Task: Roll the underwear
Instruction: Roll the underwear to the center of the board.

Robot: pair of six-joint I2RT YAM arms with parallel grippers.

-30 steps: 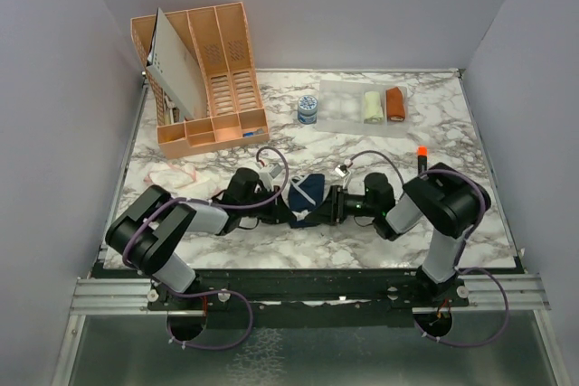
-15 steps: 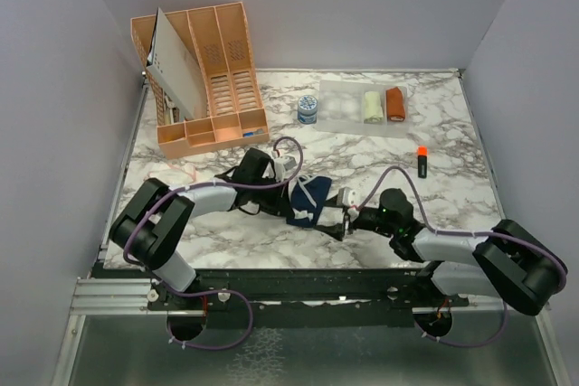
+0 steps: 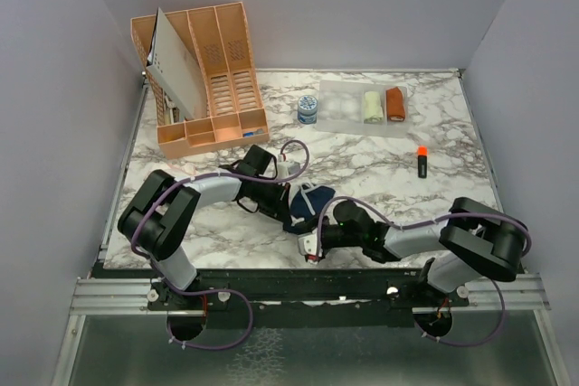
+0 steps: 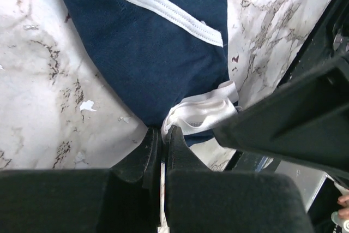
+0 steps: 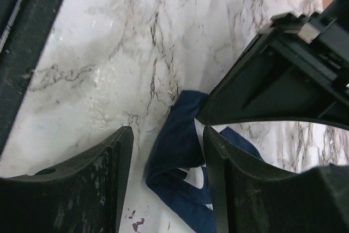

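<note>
Two robot arms worked a pair of navy blue briefs (image 3: 309,202) on the marble table (image 3: 398,174), near its front edge and midway between the arm bases. The left gripper (image 4: 162,133) had its fingers pressed together on a bunched bit of the white elastic trim (image 4: 199,114) at one corner of the garment, pinning or pinching that corner low against the tabletop. The right gripper (image 3: 312,243) reached in from the near side with its fingers standing apart and holding nothing; its wrist camera showed a fold of the navy cloth lying on the marble just beyond the gap.

The briefs lay flattened and partly folded over, one banded edge running across the cloth, but no roll had been formed. By the look of it the job was at an early stage: the cloth gathered and anchored at one end, the rolling itself yet to be done. The pale pink-edged pair could not be made out with any certainty from overhead. At the far side of the table a cream bundle (image 3: 372,106) and a rust-orange bundle (image 3: 395,103) sat side by side, well apart from the work.
</note>
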